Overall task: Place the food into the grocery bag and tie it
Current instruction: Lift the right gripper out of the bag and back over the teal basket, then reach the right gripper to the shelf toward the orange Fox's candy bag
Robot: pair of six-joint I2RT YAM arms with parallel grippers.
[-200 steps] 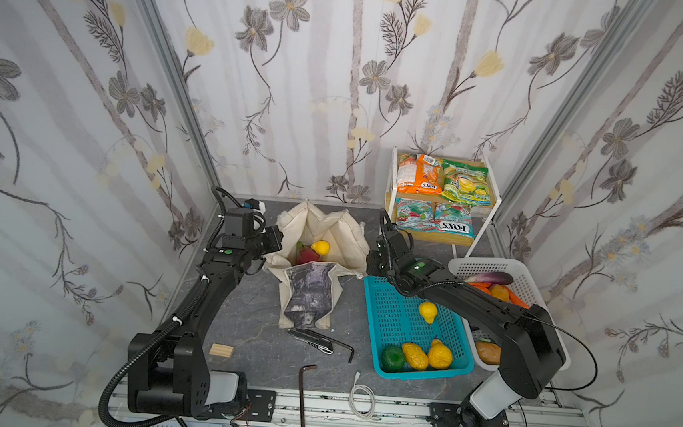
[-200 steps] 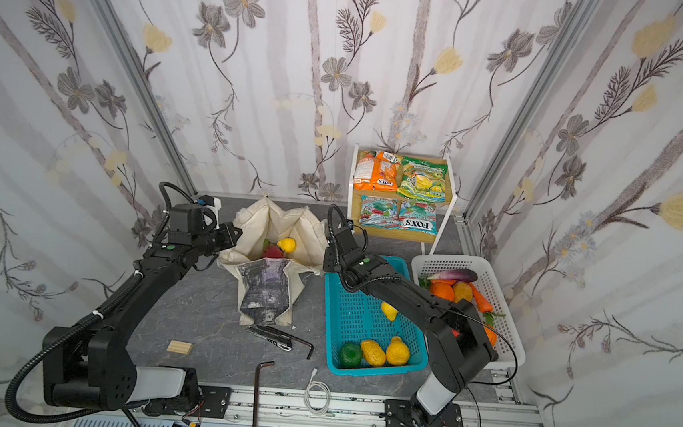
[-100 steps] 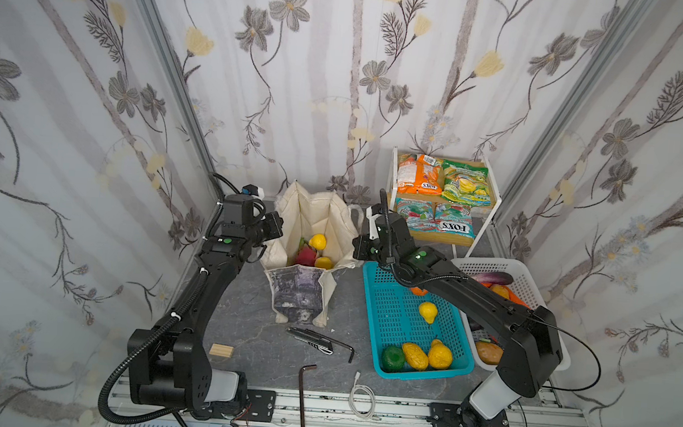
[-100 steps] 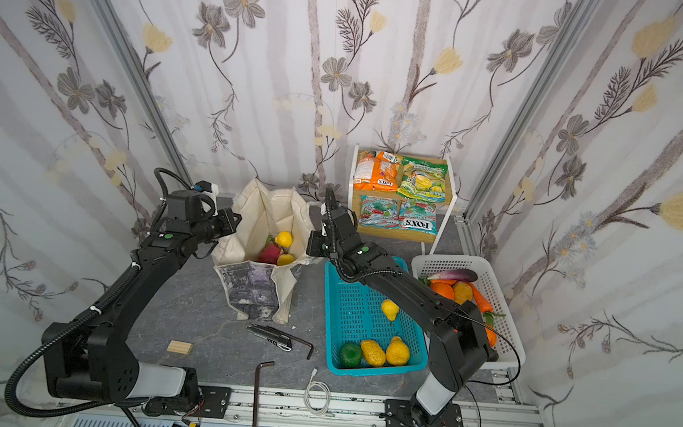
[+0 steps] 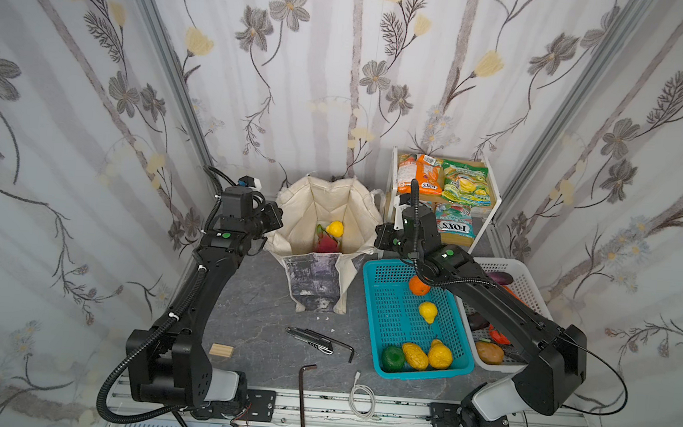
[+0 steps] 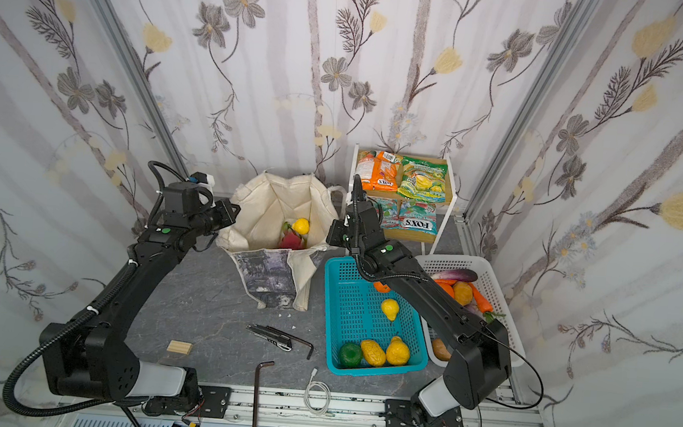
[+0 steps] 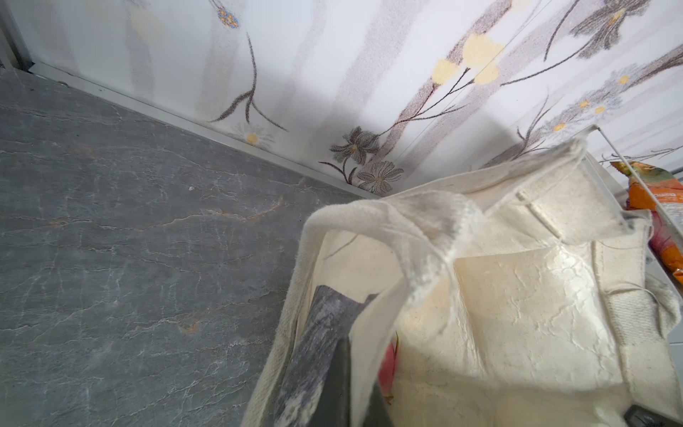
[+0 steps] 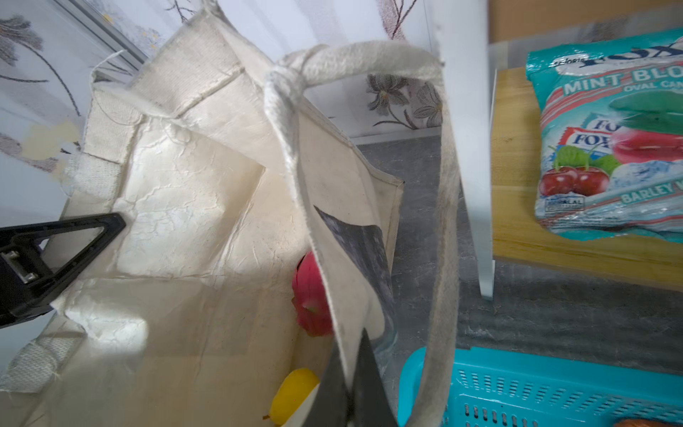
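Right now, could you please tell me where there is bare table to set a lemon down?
Widest bare patch: grey table between the left arm and the grocery bag, behind the wooden block. The back-left corner beside the bag is bare too. Crowded: hex keys and cable in front, turquoise basket on the right.

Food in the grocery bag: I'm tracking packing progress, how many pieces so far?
2 visible: a pink dragon fruit and a yellow lemon beside it, low inside the grocery bag. Its near wall may hide more.
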